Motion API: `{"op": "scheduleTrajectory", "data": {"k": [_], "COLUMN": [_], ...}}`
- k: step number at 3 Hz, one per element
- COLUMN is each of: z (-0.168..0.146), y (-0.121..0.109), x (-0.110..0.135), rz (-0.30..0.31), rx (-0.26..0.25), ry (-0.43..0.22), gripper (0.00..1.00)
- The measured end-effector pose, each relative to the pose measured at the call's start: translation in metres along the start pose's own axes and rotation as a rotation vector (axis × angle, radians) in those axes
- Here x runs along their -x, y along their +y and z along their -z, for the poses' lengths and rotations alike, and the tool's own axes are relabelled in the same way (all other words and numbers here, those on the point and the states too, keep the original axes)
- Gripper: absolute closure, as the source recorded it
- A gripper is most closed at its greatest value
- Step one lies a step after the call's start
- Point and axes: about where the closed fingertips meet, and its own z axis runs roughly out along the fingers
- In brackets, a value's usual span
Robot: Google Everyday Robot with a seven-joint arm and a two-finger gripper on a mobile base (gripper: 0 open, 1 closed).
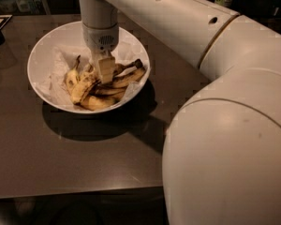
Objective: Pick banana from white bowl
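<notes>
The tool (104,70) is down in the white bowl (47,43), pressed into the pile. I can't tell if it's spread or pinching. The long-stemmed banana (125,67) lies against the shorter bananas (84,88), so the tool might snag one of them, or the banana might slip free.

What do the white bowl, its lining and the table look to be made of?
The white bowl: glossy, smooth, probably glazed ceramic, possibly plastic. The lining: thin white paper, matte and crumpled. The table: dark, smooth, semi-gloss top showing faint reflections; laminate or coated wood, unclear. The gripper is down in the bowl among the bananas.
</notes>
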Motion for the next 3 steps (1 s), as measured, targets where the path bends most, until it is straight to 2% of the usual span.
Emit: {"op": "scheduleTrajectory", "data": {"k": [1,2,3], "z": [0.000,0.011,0.030], "y": [0.000,0.006,0.023], "x": [0.000,-0.001,-0.004], "rz": [0.000,0.009,-0.003], "rx": [0.000,-0.041,-0.080], "ry": [0.000,-0.060,-0.130], "gripper": [1.00,1.00,1.00]}}
